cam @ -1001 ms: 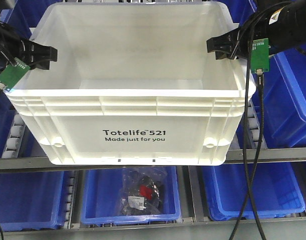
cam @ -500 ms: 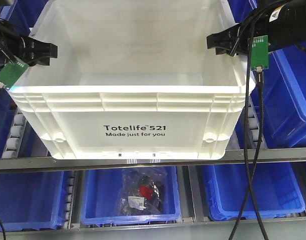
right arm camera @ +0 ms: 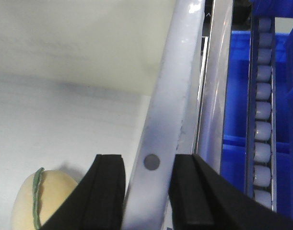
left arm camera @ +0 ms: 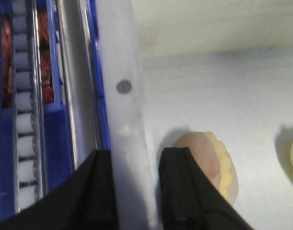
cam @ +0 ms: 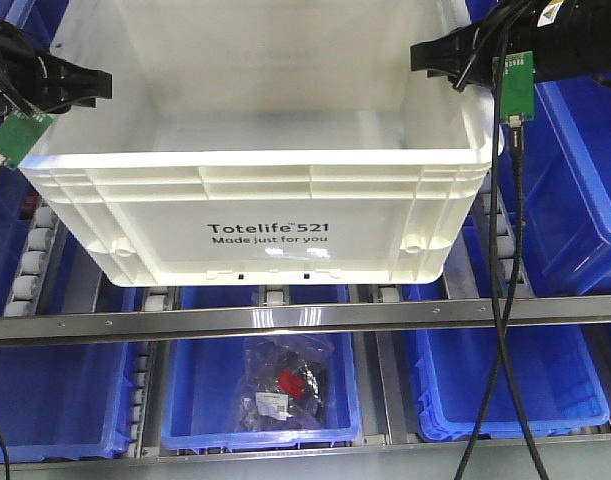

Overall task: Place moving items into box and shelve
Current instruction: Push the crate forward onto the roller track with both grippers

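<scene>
Roller shelf (cam: 285, 322) — white box (cam: 265, 200) above, blue bins (cam: 260, 400) below.

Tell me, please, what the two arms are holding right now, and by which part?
Both hold the box: the left gripper clamps its left side wall at the rim, the right gripper its right wall.

Left tool (left arm camera: 134, 191) clamped on the box (left arm camera: 124, 120) wall

One finger (left arm camera: 100, 191) sits outside the wall, the other inside; just beside the inner finger lies a pink-and-yellow bun-like item (left arm camera: 208, 165), with blue bins (left arm camera: 55, 139) and rollers (left arm camera: 24, 124) outside.
</scene>
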